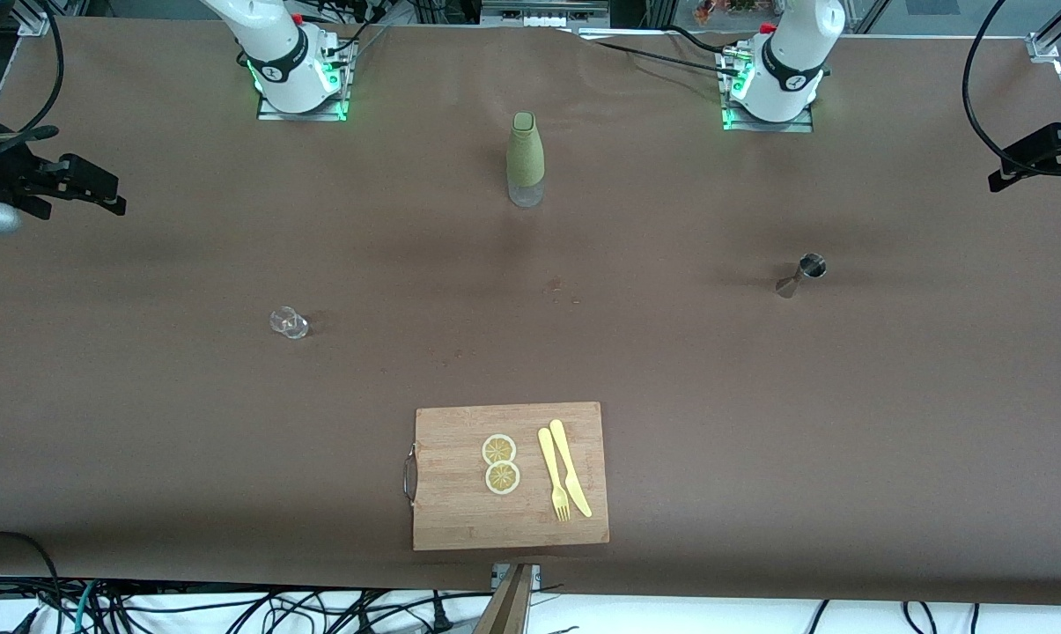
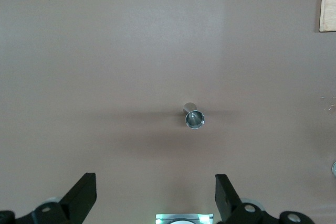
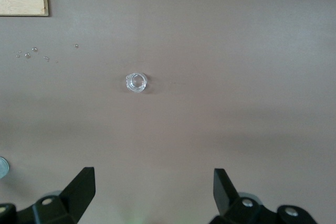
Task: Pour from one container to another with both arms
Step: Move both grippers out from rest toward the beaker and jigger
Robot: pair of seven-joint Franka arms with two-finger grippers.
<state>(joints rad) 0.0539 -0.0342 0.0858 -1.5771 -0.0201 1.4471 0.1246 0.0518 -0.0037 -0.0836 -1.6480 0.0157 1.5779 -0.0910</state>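
Observation:
A small steel jigger (image 1: 799, 275) (image 2: 193, 118) stands on the brown table toward the left arm's end. A small clear glass (image 1: 289, 322) (image 3: 136, 82) stands toward the right arm's end. In the front view the left arm's base (image 1: 781, 79) and the right arm's base (image 1: 288, 62) show; both hands are at the edges of that view. My left gripper (image 2: 155, 178) hangs open high over the table, well apart from the jigger. My right gripper (image 3: 154, 171) is open too, high over the table and well apart from the glass. Neither holds anything.
A green-sleeved bottle (image 1: 526, 158) stands upright between the two bases. Nearest the front camera, a wooden cutting board (image 1: 442, 519) carries two lemon slices (image 1: 500, 463), a yellow fork (image 1: 553, 474) and a knife (image 1: 571, 467). A few droplets (image 3: 31, 52) lie on the table.

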